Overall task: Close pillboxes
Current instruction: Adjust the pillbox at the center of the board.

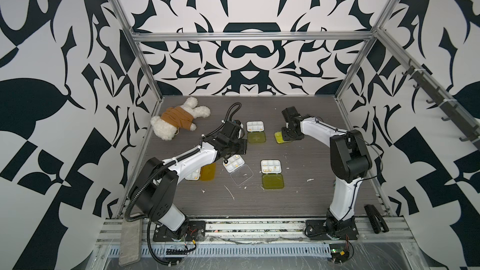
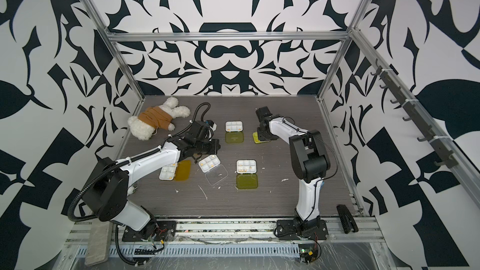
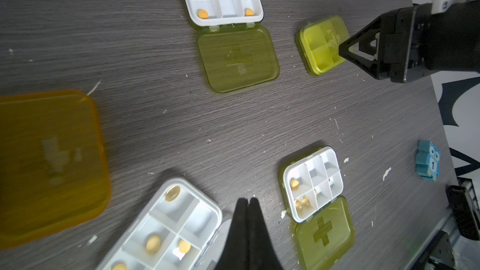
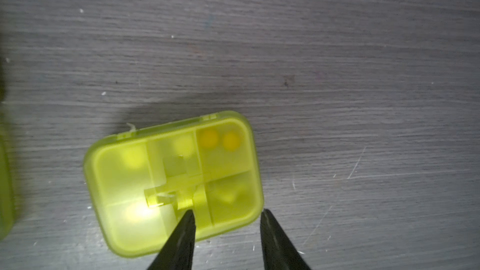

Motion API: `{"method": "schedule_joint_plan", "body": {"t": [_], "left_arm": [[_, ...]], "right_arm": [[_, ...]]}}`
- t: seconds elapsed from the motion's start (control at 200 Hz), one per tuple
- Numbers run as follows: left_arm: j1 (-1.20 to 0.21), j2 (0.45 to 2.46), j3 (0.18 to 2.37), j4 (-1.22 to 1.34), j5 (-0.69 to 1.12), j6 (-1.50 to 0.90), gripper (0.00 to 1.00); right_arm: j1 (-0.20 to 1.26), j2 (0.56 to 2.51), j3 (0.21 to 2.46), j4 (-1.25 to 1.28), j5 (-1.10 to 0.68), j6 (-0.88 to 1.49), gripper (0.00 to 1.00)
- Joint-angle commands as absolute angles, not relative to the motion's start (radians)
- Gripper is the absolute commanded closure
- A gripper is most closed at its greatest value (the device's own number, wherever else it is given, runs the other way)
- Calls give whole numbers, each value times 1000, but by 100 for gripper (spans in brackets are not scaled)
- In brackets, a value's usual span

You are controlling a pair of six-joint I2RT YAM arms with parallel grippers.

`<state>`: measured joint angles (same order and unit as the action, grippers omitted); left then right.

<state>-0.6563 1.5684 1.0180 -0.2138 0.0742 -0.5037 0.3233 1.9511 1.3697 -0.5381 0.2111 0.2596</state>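
Observation:
Several pillboxes lie on the dark wood table. A yellow-green one [image 4: 171, 183] is closed, and my right gripper [image 4: 227, 211] stands open over its corner, one fingertip [image 4: 188, 215] above the lid and the other fingertip [image 4: 267, 215] just off its edge. Lying open are a yellow-green pillbox [image 1: 255, 131] at the back, a clear-lidded one [image 1: 235, 164], another yellow-green one [image 1: 271, 172] and an amber one [image 1: 207, 172], which my left arm partly hides. My left gripper [image 3: 246, 200] is shut and empty, hanging beside the clear-lidded box's tray [image 3: 166, 229].
A white plush toy in a brown shirt [image 1: 179, 119] lies at the back left. A small blue owl [image 3: 427, 163] sits near the right wall. A black part [image 1: 375, 219] rests at the front right edge. White crumbs dot the table.

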Motion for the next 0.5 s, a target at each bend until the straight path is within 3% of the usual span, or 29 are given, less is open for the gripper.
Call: {"method": "schedule_joint_plan", "body": {"t": [0.0,0.495], "left_arm": [[-653,1572,1032,-229,78,-499,97],[-652,1576,1031,-225,99,-503,97]], "right_arm": [[324,1953,1331,-538,219,260,56],[324,1956,1276,-513,203,283,58]]}}
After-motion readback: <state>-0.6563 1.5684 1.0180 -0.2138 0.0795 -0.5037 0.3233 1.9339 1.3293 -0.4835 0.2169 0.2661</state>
